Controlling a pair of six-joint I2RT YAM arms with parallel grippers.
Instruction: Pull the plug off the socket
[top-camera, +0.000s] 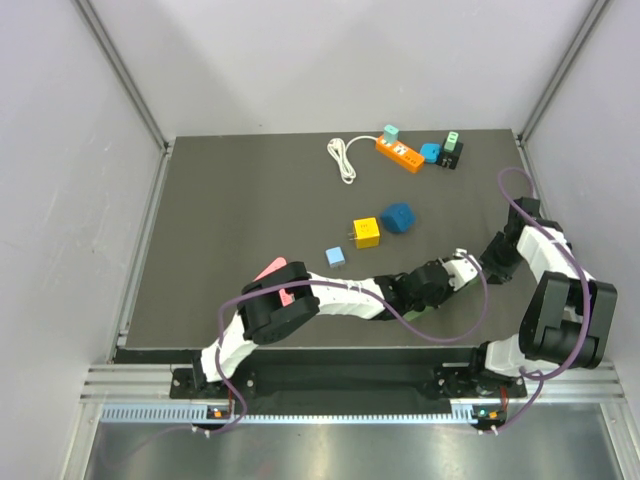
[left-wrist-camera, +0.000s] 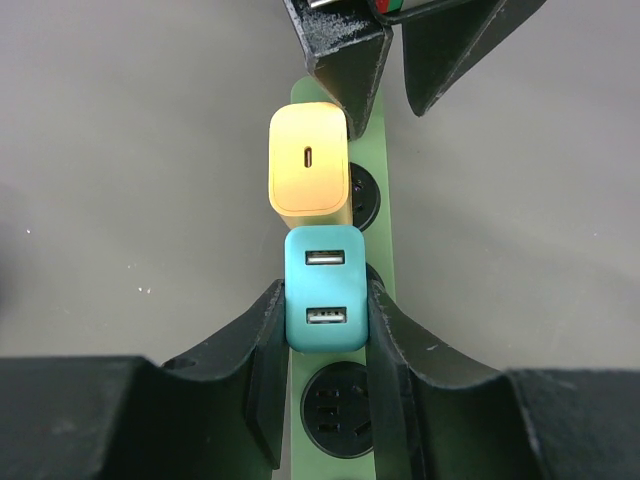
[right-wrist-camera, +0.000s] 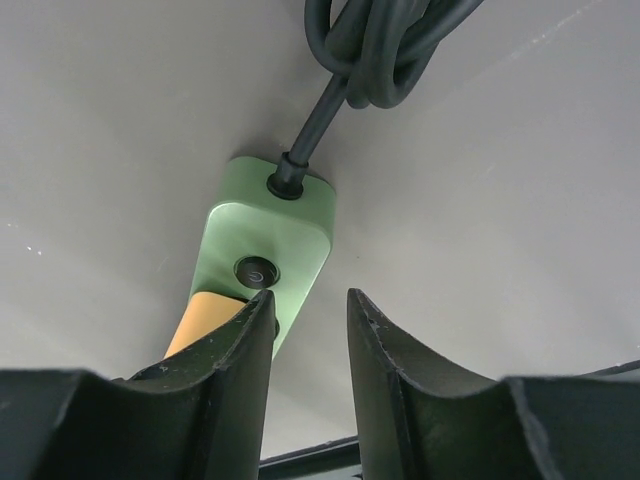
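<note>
On the bench, the green power strip holds the teal plug fully seated, so the pull itself is not yet done. The left tool clamps the plug's sides. The right tool, slightly parted, holds nothing and seems to brace the strip.

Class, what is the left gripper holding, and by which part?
The teal charger, pinched by its two sides between the left fingers.

Dark table has got an orange power strip and white cord at the back. Yellow charger mid-table, green power strip nearer.
</note>
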